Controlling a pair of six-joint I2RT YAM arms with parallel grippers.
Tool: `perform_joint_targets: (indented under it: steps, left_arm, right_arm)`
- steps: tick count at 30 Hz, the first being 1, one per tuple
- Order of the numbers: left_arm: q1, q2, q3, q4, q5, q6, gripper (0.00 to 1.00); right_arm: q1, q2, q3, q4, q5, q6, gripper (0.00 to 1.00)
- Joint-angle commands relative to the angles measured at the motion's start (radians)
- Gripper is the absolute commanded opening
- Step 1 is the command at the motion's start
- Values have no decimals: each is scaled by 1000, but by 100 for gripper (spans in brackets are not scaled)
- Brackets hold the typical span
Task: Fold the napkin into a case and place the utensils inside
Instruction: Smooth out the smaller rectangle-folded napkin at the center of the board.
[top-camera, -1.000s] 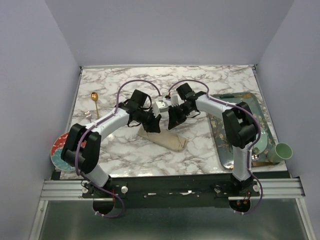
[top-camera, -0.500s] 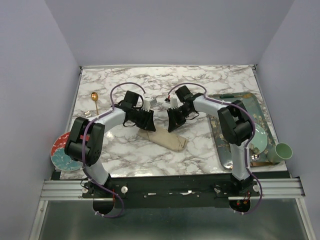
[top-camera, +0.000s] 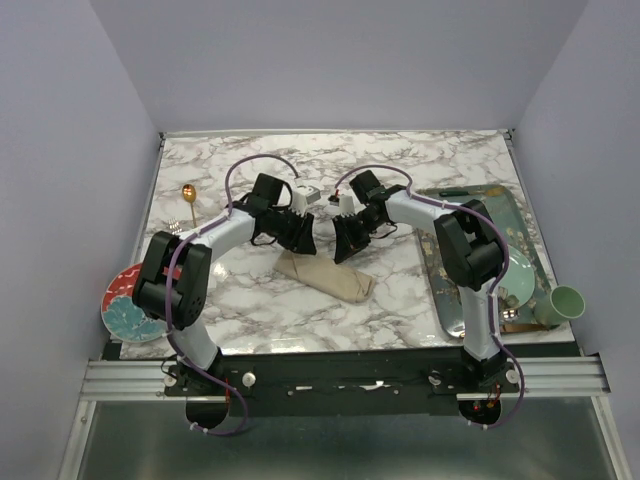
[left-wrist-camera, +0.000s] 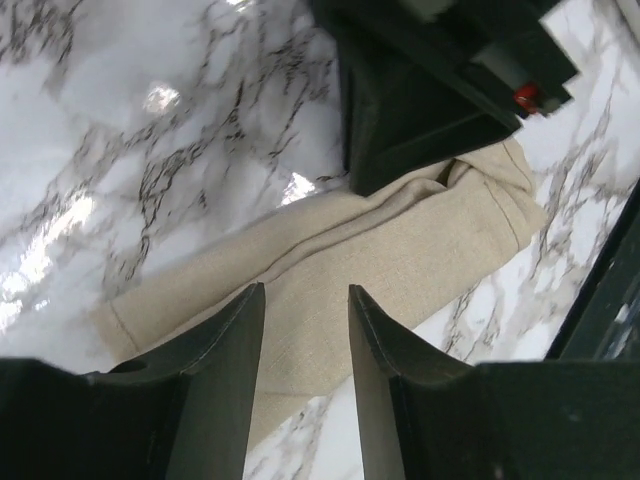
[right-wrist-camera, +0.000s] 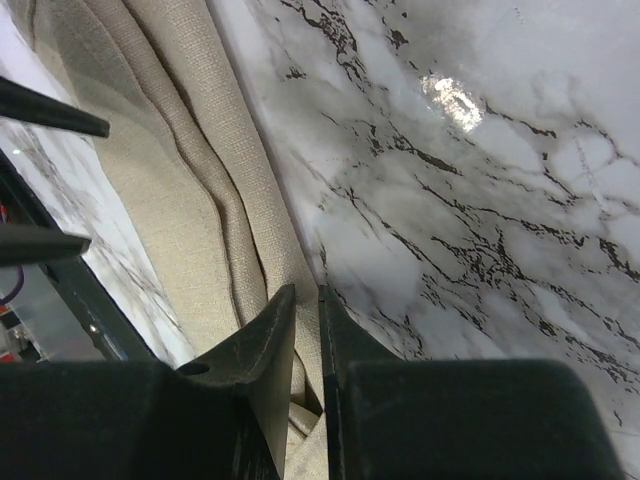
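Now leaning inward over the napkin (top-camera: 330, 277), hovering with left gripper (left-wrist-camera: 305, 295) spread, pinching its edge with right gripper (right-wrist-camera: 306, 295).

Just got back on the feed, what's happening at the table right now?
Both arms are at the far end of the napkin, which is already folded into a narrow oblong on the marble table. The right gripper has its jaws nearly closed, apparently pinching a fold at the cloth's edge. The left gripper hovers over the cloth, jaws open and empty. The gold spoon and fork lie near the table's left edge, not yet inside.
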Motion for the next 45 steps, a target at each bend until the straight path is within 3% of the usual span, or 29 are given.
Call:
perform_joint_targets:
  steps: [1, 6, 15, 22, 33, 45]
  left_arm:
    - [-48, 23, 72, -105, 88, 391, 49]
    - [-77, 128, 208, -339, 75, 671, 49]
    - [-87, 111, 173, -412, 73, 1023, 49]
    - [-93, 125, 175, -427, 41, 1175, 49]
    - [-117, 171, 211, -501, -14, 1305, 44]
    - [-131, 158, 240, -481, -13, 1278, 44]
  right_arm:
    - [3, 26, 24, -2, -33, 2, 23]
    - [3, 29, 24, -2, -34, 6, 23]
    - [2, 29, 14, -2, -45, 12, 20]
    - [2, 34, 12, 0, -56, 9, 17]
    - [2, 41, 23, -2, -74, 9, 15]
    - [2, 47, 31, -2, -88, 3, 15]
